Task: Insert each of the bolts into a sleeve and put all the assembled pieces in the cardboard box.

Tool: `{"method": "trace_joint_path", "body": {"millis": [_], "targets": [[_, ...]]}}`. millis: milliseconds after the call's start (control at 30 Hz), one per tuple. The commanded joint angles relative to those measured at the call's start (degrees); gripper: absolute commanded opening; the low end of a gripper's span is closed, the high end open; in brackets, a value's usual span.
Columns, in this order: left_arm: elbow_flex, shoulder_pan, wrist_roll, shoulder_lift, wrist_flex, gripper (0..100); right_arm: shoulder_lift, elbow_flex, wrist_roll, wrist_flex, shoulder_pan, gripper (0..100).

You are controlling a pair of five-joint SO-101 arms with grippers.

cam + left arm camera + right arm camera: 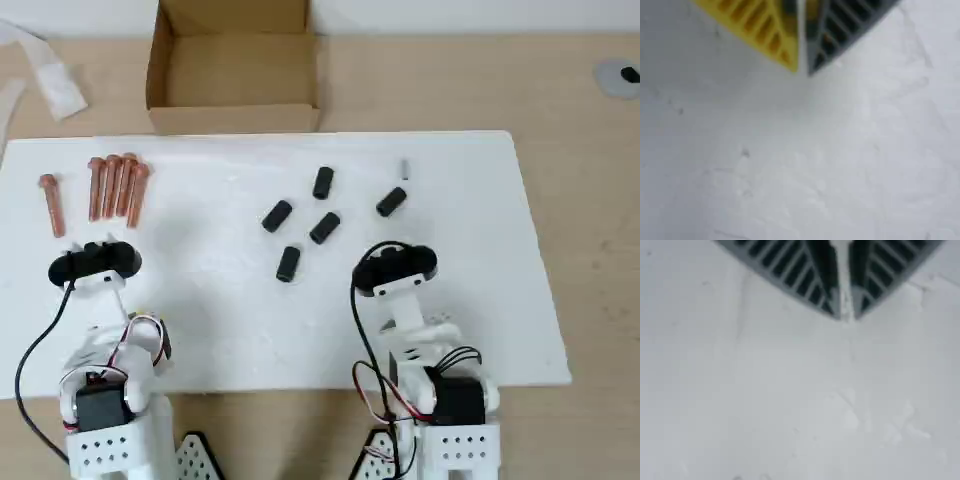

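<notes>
At the far left of the white sheet (200, 320) I see a lone bolt (51, 205), copper-coloured, and just beside it a bundle of bolts (118, 187) lying side by side, touching one another. My left gripper (802, 69) hangs close over bare sheet nearer the arm's base than those bolts. Its yellow and dark fingers are pressed nearly together with nothing between them. The cardboard box (235, 118) sits open on the table (580, 200) past the sheet's far edge. Five black sleeves (325, 228) lie scattered mid-sheet, apart from each other, well apart from the bolts. My right gripper (845, 315) is above bare sheet too, with only a slit between its fingers, and it grips nothing.
</notes>
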Motion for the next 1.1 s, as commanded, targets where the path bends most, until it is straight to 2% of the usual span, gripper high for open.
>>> {"method": "trace_joint_path", "body": {"millis": [0,1067], "targets": [[-0.3,-0.8,0.2,-0.4,-0.4,1,-6.5,-0.1,0.6,-1.0,0.8,0.9],[-0.3,-0.3,0.2,-0.4,-0.5,2,-6.5,-0.1,0.6,-1.0,0.0,0.9]]}}
